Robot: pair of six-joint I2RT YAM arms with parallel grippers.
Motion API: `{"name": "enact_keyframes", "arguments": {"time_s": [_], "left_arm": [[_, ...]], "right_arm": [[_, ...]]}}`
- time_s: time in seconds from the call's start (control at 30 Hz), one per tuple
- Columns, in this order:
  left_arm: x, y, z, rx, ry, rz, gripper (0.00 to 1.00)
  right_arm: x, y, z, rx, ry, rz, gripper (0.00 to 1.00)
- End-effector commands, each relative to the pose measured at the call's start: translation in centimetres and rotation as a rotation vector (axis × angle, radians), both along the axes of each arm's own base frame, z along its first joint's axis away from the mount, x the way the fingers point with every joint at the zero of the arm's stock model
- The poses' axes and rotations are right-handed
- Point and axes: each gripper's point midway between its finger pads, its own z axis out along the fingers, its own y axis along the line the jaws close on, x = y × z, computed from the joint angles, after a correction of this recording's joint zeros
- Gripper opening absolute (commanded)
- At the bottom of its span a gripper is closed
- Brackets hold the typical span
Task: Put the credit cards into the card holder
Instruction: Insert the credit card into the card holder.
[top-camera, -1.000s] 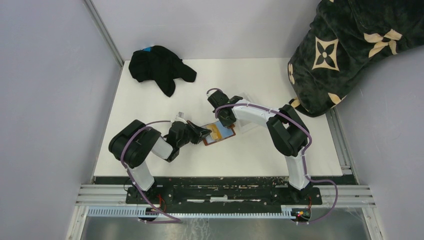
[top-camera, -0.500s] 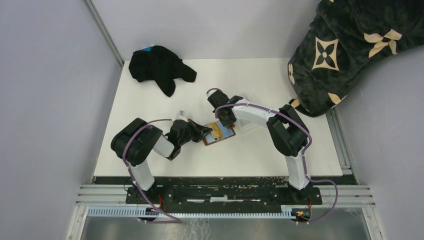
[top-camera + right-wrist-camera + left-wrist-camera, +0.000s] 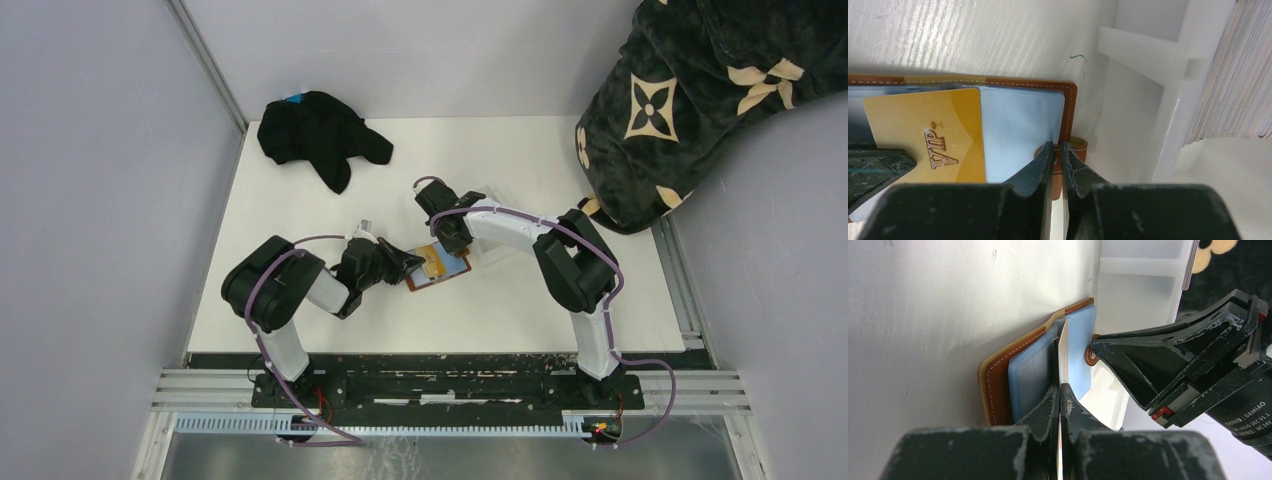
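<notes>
The left gripper is clenched on a gold VIP card, edge-on against the light blue sleeves of the open card holder, apparently to feed it into a slot. I cannot tell whether it has entered one. The right gripper pinches the holder's far edge by the snap tab, likely bracing it against the push. Just beside it, the clear tray and its stack of cards crowd the right arm. A black cloth and a patterned blanket lie well apart.
</notes>
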Motion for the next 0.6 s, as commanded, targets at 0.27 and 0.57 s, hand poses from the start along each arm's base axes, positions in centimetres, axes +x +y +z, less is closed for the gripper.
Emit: {"name": "enact_keyframes", "arguments": {"time_s": [0.27,0.57], "left_arm": [[0.55,-0.34,0.95,0.062,-0.091,-0.05,0.03],[0.73,-0.01,1.5,0.087,-0.112,-0.064,0.03]], "right_arm": [[0.54,0.44,0.92,0.017,-0.015,-0.004,0.15],[0.61,0.43,1.0,0.017,-0.018,-0.005,0.16]]}}
